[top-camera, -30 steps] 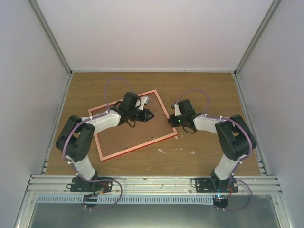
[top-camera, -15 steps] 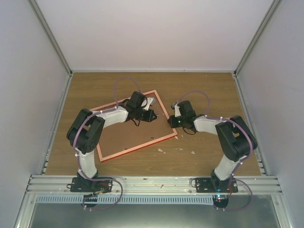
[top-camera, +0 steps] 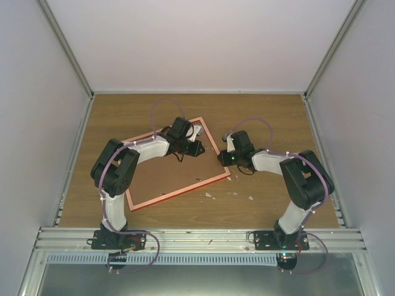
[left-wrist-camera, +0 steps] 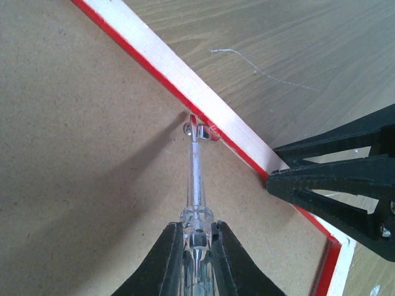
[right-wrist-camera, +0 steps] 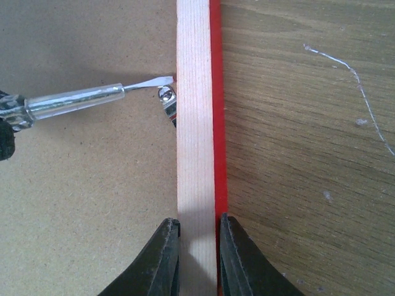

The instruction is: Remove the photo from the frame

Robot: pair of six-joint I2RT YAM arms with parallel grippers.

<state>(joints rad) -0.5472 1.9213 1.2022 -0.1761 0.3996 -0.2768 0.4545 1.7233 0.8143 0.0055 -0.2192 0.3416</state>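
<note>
The red frame (top-camera: pixel 181 192) lies face down on the table, its brown board back (top-camera: pixel 163 176) up. The photo is hidden under the board. My left gripper (top-camera: pixel 196 148) is shut on a clear-handled screwdriver (left-wrist-camera: pixel 195 185). The tool's tip touches a small metal clip (left-wrist-camera: pixel 200 131) at the inner edge of the frame's right rail (left-wrist-camera: pixel 160 58). My right gripper (top-camera: pixel 223 158) is shut across that same rail (right-wrist-camera: pixel 194 92), a little nearer the front than the clip (right-wrist-camera: pixel 168 102). In the right wrist view the screwdriver (right-wrist-camera: pixel 80 98) comes in from the left.
Small white scraps (top-camera: pixel 210 195) lie on the wooden table just in front of the frame, one more (top-camera: pixel 250 198) to the right. A thin thread (right-wrist-camera: pixel 345 68) lies on the table right of the rail. Enclosure walls stand on three sides.
My left arm has moved down and slightly to the right, bringing the screwdriver to the clip at the right rail. The right arm and the frame have not moved.
</note>
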